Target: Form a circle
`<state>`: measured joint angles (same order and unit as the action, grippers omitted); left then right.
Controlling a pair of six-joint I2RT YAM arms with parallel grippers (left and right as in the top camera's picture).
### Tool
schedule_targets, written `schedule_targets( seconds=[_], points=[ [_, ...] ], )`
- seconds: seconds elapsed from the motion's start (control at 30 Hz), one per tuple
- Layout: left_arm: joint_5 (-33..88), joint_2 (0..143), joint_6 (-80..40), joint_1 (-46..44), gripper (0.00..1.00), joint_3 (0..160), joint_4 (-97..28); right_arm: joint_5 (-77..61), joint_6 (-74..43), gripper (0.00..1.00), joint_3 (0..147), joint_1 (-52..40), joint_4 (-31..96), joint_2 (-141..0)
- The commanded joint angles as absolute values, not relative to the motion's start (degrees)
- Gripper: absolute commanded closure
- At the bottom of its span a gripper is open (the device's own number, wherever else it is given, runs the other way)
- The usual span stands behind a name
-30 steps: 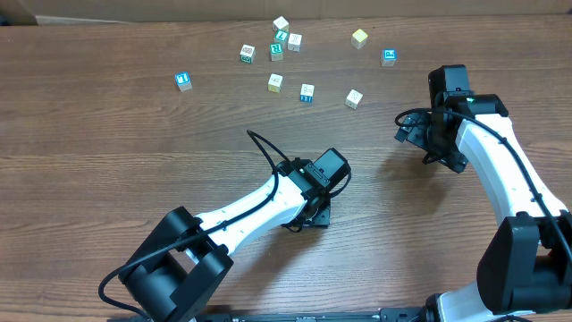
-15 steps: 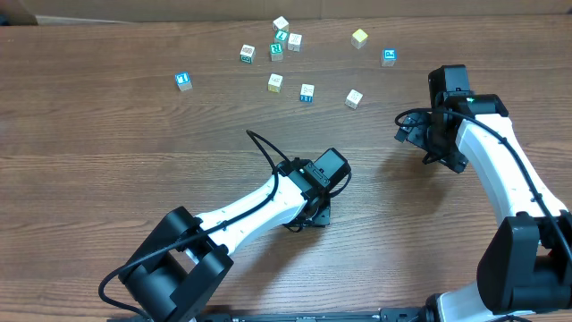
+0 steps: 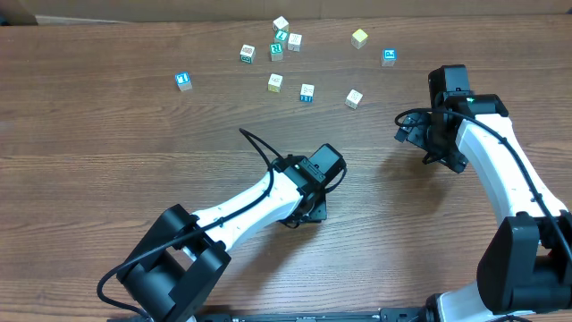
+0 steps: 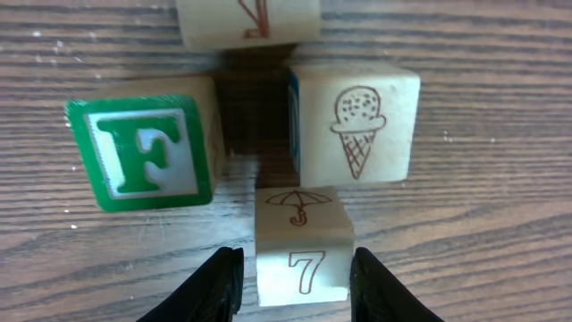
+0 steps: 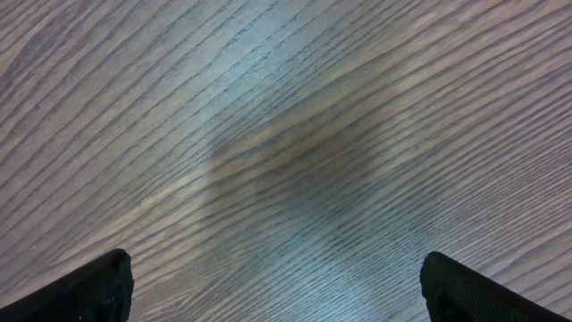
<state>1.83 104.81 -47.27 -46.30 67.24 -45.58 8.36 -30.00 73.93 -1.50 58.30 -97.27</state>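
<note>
In the left wrist view, a tight cluster of small wooden cubes lies on the table: a green-faced F cube (image 4: 143, 154), a cream ice-cream cube (image 4: 356, 123), a cream cube (image 4: 248, 21) at the top edge, and a cream cube marked 7 with an umbrella (image 4: 302, 246). Together they make the circle, around a small dark gap. My left gripper (image 4: 295, 286) is closing around the 7 cube, one finger on each side. In the overhead view the left gripper (image 3: 308, 207) hides this cluster. My right gripper (image 3: 440, 143) stands wide open over bare wood (image 5: 277, 286).
Several loose cubes lie scattered at the back of the table: a blue one (image 3: 183, 80) at the left, a small group (image 3: 281, 38), a yellow one (image 3: 359, 38) and another blue one (image 3: 389, 56). The right arm stands at the right side.
My left gripper has narrowed around the 7 cube, and the left wrist has shifted slightly left and towards the back. The right arm has not moved.
</note>
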Motion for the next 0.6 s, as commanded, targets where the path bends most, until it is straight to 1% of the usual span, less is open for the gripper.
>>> schedule_targets(
  seconds=[0.0,0.23,0.57],
  points=[
    [0.8,105.8,-48.4,-46.0,0.64,66.8,-45.6,9.0,-30.0,0.00,74.6,-1.3,58.2,-96.2],
    [0.9,105.8,-48.4,-46.0,0.64,66.8,-45.3,9.0,-30.0,0.00,74.6,-1.3,58.2,-96.2],
    [1.0,105.8,-48.2,-46.0,0.68,66.8,-45.4,9.0,-30.0,0.00,74.6,-1.3,58.2,-96.2]
  ],
)
